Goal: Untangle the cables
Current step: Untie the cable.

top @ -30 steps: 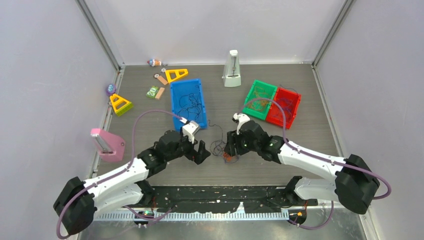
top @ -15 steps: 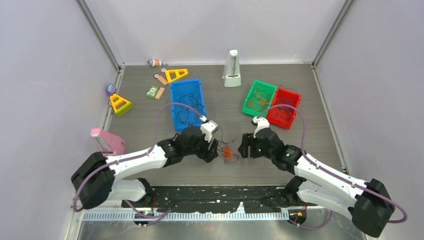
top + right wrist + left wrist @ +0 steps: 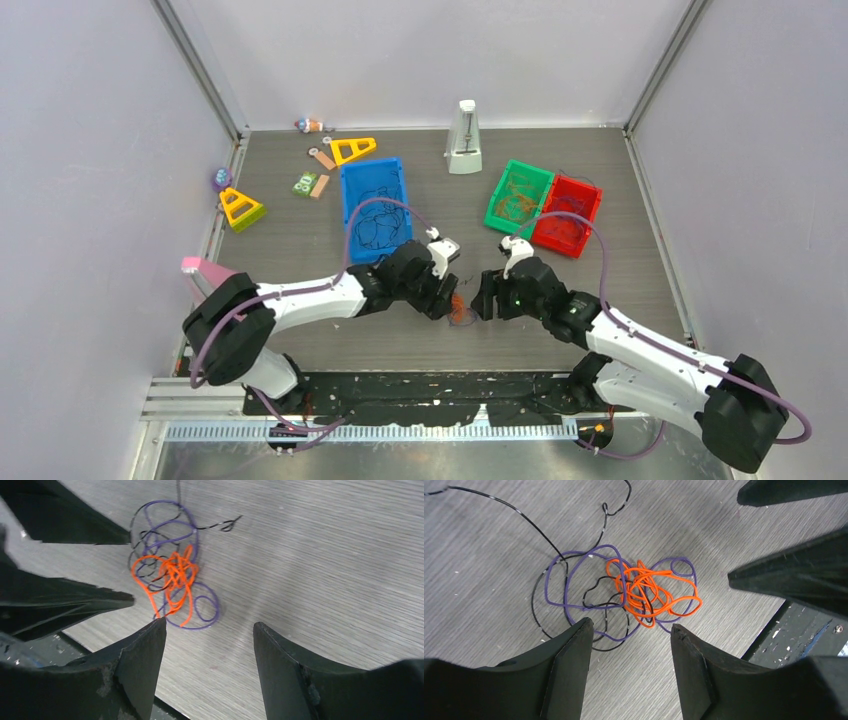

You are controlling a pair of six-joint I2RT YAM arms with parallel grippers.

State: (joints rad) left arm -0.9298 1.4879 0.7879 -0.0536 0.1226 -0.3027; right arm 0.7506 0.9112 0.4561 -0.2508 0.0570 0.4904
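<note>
The cables (image 3: pixel 644 587) are showing smooth, slightly glossy plastic sheathing. The table (image 3: pixel 484 555) is looking matt, with a fine grey wood-grain finish. The left gripper (image 3: pixel 631 625) and right gripper (image 3: pixel 208 625) are showing matt black plastic, the right one scuffed.

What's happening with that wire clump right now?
Both arms are at the cables, a small orange, purple and black tangle lying on the table near its front edge. The left gripper and right gripper face each other across it, both open, the clump just ahead of their fingertips. Neither holds a strand, so the knot is not yet pulled apart.
</note>
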